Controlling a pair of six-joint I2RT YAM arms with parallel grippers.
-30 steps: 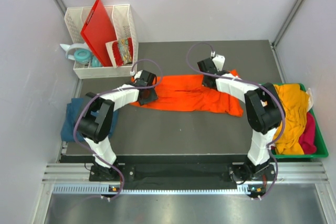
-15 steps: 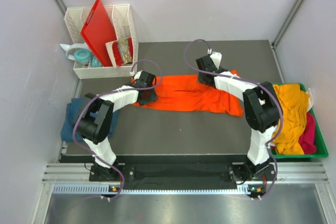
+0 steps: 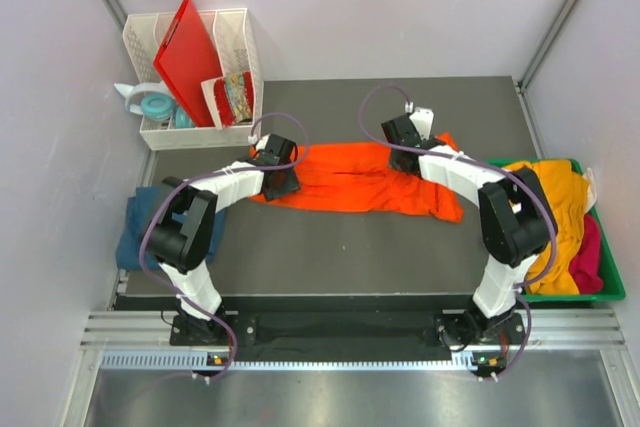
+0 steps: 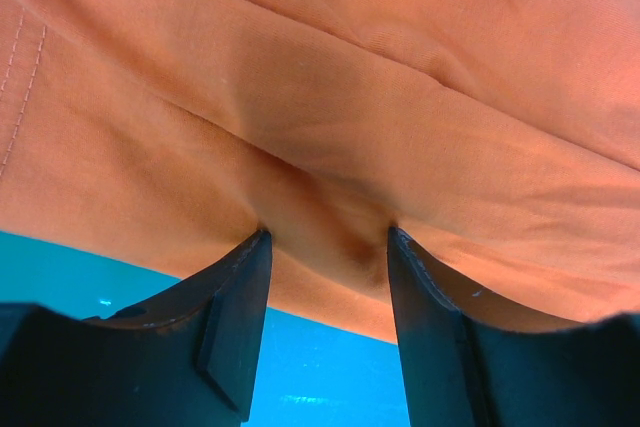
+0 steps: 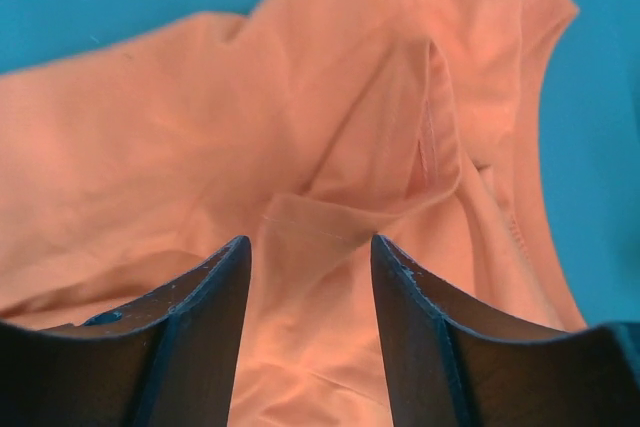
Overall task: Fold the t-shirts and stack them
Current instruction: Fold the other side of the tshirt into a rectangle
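Note:
The bright orange t-shirt [image 3: 350,179] lies stretched in a long band across the dark table. My left gripper [image 3: 283,183] is at its left end. In the left wrist view this gripper [image 4: 328,237] is open, its tips pressed onto the orange cloth [image 4: 400,97] with a low ridge of fabric between them. My right gripper [image 3: 400,154] is over the shirt's upper right part, and in the right wrist view it [image 5: 310,242] stands open just above a folded hem [image 5: 330,222]. A dark teal-blue t-shirt [image 3: 130,232] lies at the table's left edge.
A green bin [image 3: 610,292] at the right holds a mustard-yellow shirt [image 3: 560,217] and a pink one [image 3: 592,259]. A white rack [image 3: 190,134] at the back left holds a red board [image 3: 190,57] and small items.
My right gripper has opened and let go of the orange cloth, shifting a little to the right. The left gripper has stayed where it was.

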